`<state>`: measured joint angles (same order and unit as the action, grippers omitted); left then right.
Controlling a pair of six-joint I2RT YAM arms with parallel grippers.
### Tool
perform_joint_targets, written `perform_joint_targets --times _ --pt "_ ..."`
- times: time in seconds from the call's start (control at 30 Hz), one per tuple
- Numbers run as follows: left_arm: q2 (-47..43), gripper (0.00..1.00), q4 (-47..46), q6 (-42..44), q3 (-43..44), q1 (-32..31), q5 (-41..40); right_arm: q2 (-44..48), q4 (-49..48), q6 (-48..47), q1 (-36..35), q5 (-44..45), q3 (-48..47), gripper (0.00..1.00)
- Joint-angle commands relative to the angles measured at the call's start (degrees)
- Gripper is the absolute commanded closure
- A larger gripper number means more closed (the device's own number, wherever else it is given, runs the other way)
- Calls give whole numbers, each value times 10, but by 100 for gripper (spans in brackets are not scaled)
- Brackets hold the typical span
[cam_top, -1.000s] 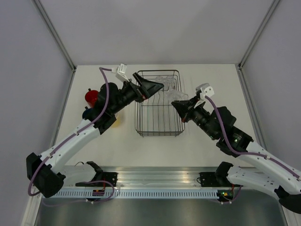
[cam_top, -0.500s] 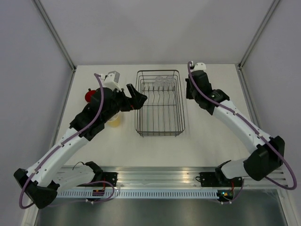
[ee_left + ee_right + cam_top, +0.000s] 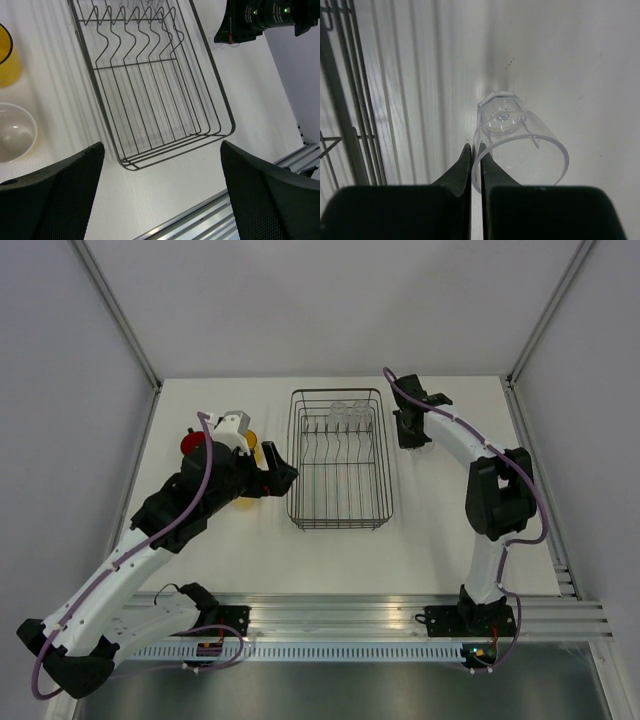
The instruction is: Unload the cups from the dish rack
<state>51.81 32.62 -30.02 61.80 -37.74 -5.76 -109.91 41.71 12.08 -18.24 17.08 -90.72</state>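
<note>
The dish rack stands mid-table; it also shows in the left wrist view. Two clear glass tumblers stand at its far end. My right gripper is just right of the rack's far end. In the right wrist view the right gripper is shut on the wall of a third clear tumbler, held tilted low over the table. My left gripper is wide open and empty beside the rack's left side, above the table. The red mug, orange-yellow mug and cream mug stand left of the rack. The dark blue mug is hidden.
Grey walls close the table at the far side and both sides. A metal rail runs along the near edge. The rack's right rim lies close to the left of the held tumbler.
My right gripper has carried a glass tumbler out of the rack to the table at its far right. My left gripper has drawn back from over the rack to its left side.
</note>
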Motion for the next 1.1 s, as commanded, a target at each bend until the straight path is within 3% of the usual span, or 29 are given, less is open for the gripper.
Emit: perform_joint_targets --times 0.0,0.37,0.5,0.67,0.93,1.07 --pt "-11 0 22 33 -4 -1 -1 -31 57 -34 12 -28 -54 100" --pt "-7 0 25 37 -14 -1 5 -90 91 -50 29 -61 -89 99" --pt "-7 0 25 39 -17 -1 6 -87 93 -53 35 -64 -90 77" --pt "-6 0 25 40 -16 -1 1 -72 86 -51 40 -69 -88 72" --pt "39 0 22 41 8 -1 -14 38 77 -29 41 -32 -69 65" --pt "86 0 3 43 29 -3 -25 150 -18 -6 41 -18 23 56"
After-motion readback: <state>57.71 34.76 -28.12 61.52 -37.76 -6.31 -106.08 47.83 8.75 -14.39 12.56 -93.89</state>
